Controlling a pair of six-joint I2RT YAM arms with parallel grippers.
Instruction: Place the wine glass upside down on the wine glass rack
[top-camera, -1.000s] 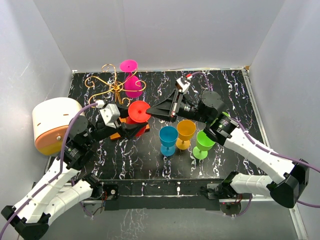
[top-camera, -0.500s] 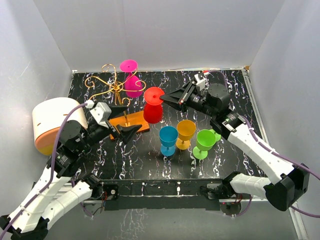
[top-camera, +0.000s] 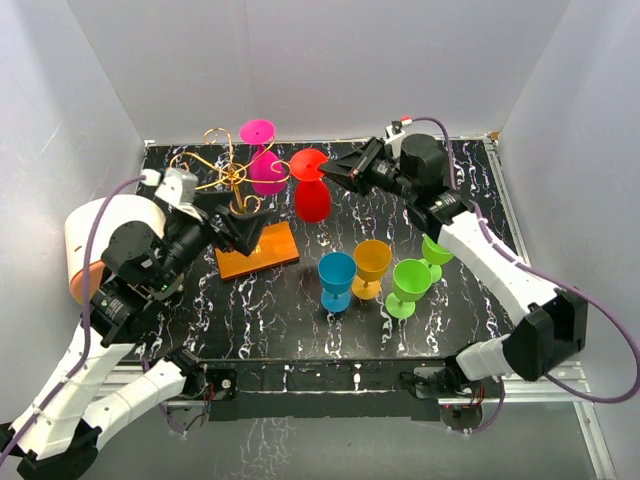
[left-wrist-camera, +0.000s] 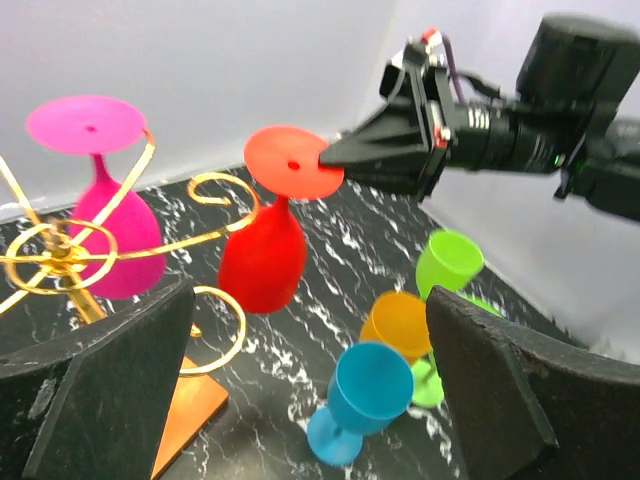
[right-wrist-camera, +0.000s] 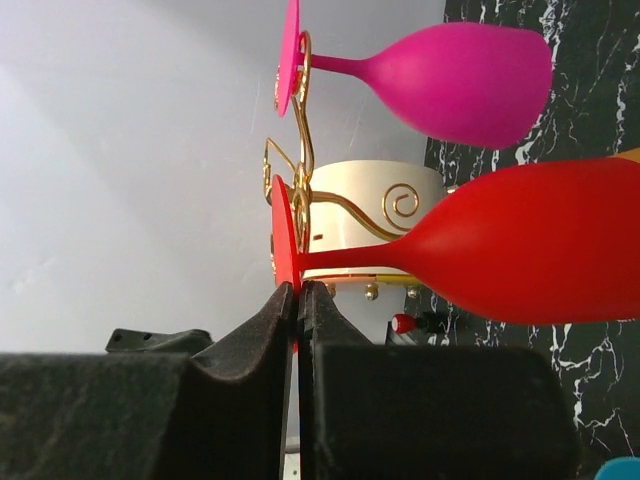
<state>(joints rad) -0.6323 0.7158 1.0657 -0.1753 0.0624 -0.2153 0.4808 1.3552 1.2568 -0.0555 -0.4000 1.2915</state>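
The red wine glass (top-camera: 312, 200) hangs upside down above the table, foot on top. My right gripper (top-camera: 325, 172) is shut on the rim of that foot (right-wrist-camera: 284, 235), its jaws pressed on the thin disc (left-wrist-camera: 293, 162). The wine glass rack (top-camera: 225, 172) stands just left of it, gold curled arms over an orange base (top-camera: 258, 250). One gold arm (left-wrist-camera: 205, 238) runs close by the red stem; whether they touch I cannot tell. A pink glass (top-camera: 265, 170) hangs upside down on the rack. My left gripper (top-camera: 235, 225) is open and holds nothing, in front of the rack.
Blue (top-camera: 336, 278), orange (top-camera: 371, 262) and two green glasses (top-camera: 410, 280) stand upright in front of the red glass, to its right. A white and orange round container (top-camera: 105, 245) sits at the left edge. White walls close in on three sides.
My left gripper opened, let go of the red glass and drew back to the left. My right gripper carried the glass back, next to the rack's arms.
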